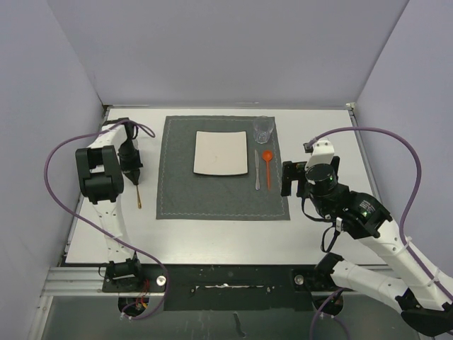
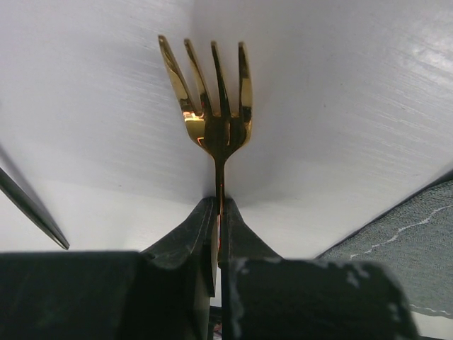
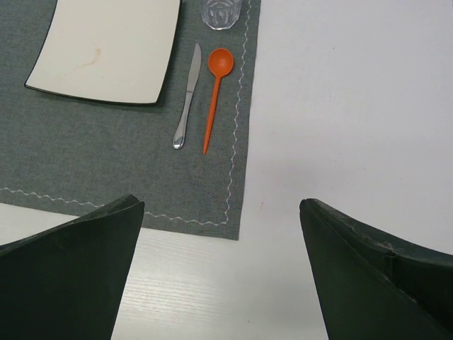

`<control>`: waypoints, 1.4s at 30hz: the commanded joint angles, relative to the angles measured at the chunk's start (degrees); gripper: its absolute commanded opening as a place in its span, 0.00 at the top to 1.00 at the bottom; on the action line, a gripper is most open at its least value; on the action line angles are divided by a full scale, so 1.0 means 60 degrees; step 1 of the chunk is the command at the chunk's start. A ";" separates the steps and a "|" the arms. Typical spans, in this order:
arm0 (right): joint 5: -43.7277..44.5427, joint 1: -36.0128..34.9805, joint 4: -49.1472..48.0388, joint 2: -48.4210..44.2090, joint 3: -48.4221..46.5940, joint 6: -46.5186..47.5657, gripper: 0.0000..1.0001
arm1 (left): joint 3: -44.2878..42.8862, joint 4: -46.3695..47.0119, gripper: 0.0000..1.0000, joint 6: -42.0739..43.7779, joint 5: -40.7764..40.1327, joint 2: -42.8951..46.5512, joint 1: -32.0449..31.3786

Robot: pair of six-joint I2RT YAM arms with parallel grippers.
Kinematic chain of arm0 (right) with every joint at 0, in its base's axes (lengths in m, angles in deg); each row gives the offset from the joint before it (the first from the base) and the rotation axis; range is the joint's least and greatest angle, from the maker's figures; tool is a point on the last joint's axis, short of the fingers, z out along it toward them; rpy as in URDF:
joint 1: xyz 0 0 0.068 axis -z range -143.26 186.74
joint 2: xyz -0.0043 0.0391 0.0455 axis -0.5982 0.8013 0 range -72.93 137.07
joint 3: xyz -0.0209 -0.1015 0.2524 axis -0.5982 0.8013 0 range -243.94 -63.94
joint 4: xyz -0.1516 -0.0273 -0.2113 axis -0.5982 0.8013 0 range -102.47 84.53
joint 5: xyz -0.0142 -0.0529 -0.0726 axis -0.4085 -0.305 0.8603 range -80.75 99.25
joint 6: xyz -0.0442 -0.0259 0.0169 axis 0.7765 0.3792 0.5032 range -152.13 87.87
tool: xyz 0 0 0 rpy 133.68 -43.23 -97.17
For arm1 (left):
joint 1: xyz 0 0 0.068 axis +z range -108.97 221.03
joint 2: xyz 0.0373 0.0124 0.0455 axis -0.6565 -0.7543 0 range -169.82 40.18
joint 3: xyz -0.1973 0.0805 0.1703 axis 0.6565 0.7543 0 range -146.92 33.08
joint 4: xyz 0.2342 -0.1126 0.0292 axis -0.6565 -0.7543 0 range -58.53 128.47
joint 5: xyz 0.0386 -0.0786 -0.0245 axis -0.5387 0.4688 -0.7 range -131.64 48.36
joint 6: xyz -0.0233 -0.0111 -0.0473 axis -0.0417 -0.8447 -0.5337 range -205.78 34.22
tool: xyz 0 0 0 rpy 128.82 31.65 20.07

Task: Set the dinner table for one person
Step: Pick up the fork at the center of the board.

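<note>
Pinching the gold fork [image 2: 216, 106], left end effector [image 2: 218, 212] should next lay it left of the plate [image 1: 221, 153]; right end effector [image 3: 221, 205] spread.

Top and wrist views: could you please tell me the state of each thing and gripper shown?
left gripper: shut on the gold fork, beside the placemat.
right gripper: open, empty.
plate: flat on placemat, empty.
glass: upright, placemat's far right corner.
knife: flat, right of plate.
orange spoon: flat, right of knife, not touching.
placemat: spread flat on dinner table.
</note>
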State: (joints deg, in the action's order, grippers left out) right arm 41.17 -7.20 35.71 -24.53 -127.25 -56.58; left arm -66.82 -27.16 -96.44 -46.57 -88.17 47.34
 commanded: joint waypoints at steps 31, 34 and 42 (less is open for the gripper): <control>-0.0280 -0.0044 -0.0537 0.0082 -0.0296 -0.0131 0.02 | -0.0644 -0.0465 1.00 -0.0110 -0.0898 0.1675 -0.0677; -0.0377 -0.0044 -0.0545 0.0186 -0.0317 -0.0171 0.02 | -0.0818 -0.0590 1.00 -0.0143 -0.0781 0.1679 -0.0912; -0.0482 -0.0049 -0.0405 0.0304 -0.0450 -0.0228 0.02 | -0.1400 -0.0867 1.00 -0.0436 -0.0681 0.1248 -0.1579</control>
State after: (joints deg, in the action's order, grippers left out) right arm 38.11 -7.20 35.53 -22.78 -127.25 -57.06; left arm -71.12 -30.13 -97.53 -51.25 -84.41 39.34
